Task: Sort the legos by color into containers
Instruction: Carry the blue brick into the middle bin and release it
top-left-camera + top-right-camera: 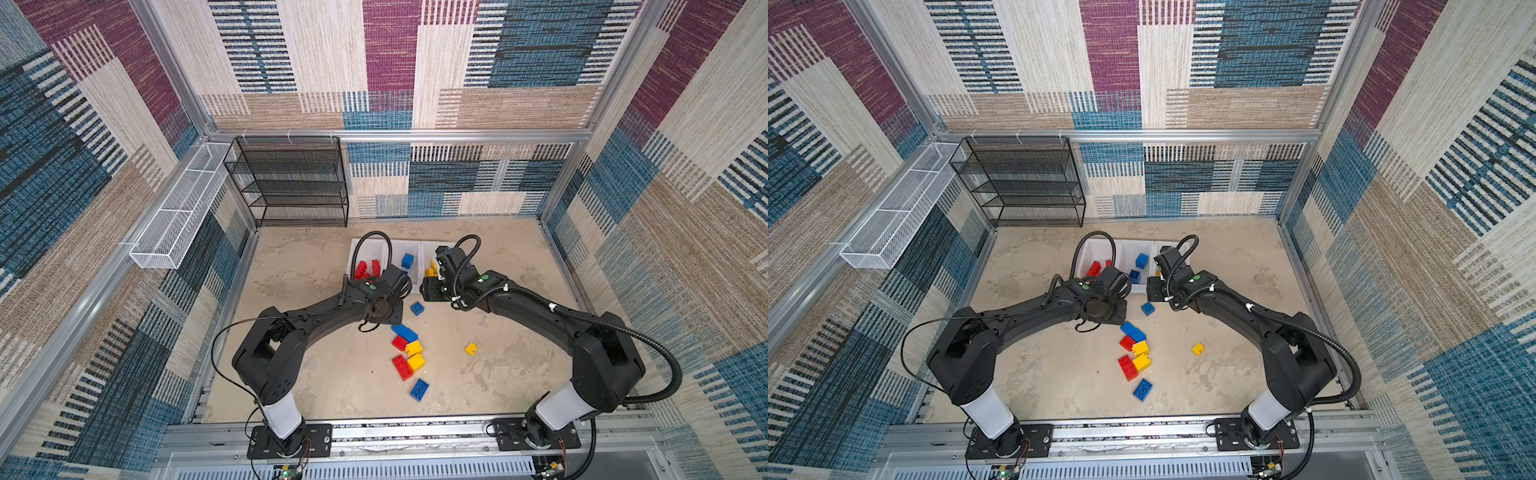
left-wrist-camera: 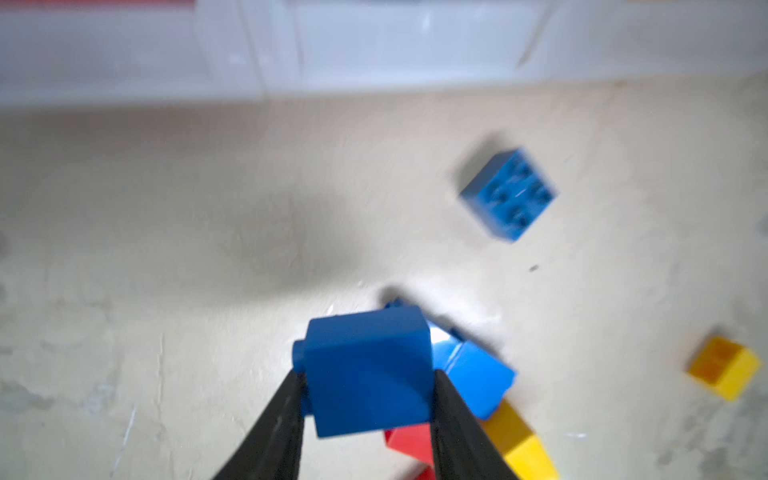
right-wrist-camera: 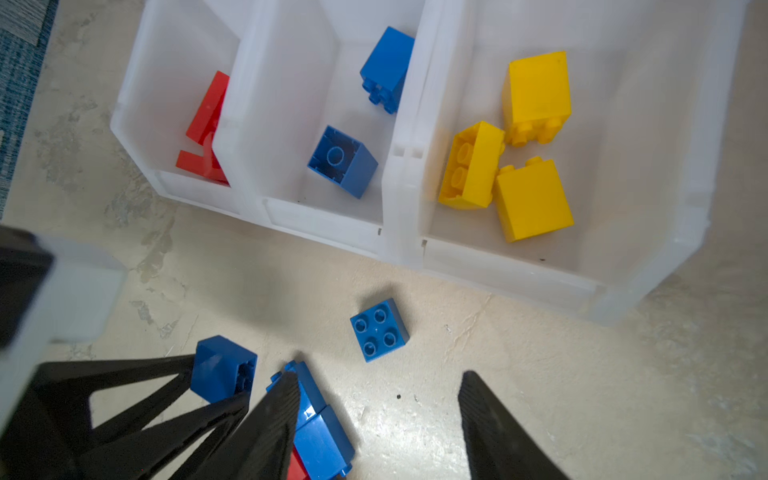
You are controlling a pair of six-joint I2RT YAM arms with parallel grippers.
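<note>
Over beige tabletop [image 1: 324, 374], pinching blue brick [image 2: 368, 353] in left gripper [image 2: 368, 380], right gripper [image 3: 380, 377] spread empty; mid-carry, next up: reaching middle bin [image 3: 324, 226], letting go.

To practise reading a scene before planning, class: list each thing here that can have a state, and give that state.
left end effector: shut on held blue lego
right end effector: open, empty
left container: holds red legos
middle container: holds two blue legos
right container: holds three yellow legos
loose legos: unsorted on the table
</note>
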